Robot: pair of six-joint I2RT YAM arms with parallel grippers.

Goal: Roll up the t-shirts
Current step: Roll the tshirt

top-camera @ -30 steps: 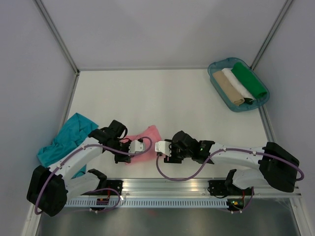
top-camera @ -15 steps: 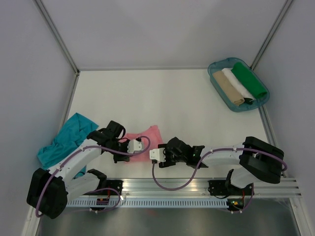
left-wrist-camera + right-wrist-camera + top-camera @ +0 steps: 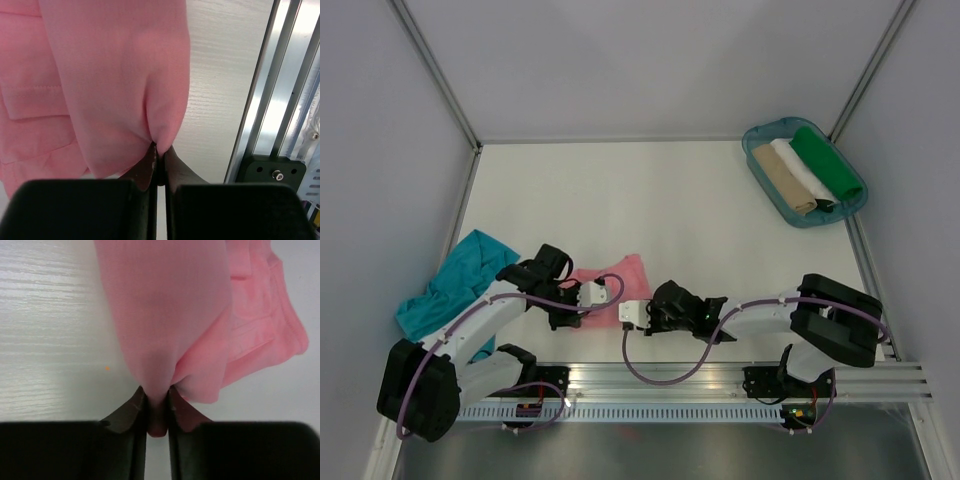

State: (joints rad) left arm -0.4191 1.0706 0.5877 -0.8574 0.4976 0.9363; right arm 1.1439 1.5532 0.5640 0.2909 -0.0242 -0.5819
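Right hand (image 3: 157, 394) leftward, onto pink t-shirt (image 3: 165, 315)

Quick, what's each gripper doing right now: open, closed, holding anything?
Left gripper: closed, pinching the pink tee.
Right gripper: closed, pinching a fold of the same tee.

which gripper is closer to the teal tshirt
Left. The left gripper pinches one end of the pink t-shirt, with the teal t-shirt off to its left. The right gripper clamps the pink t-shirt's other end, farther from it.
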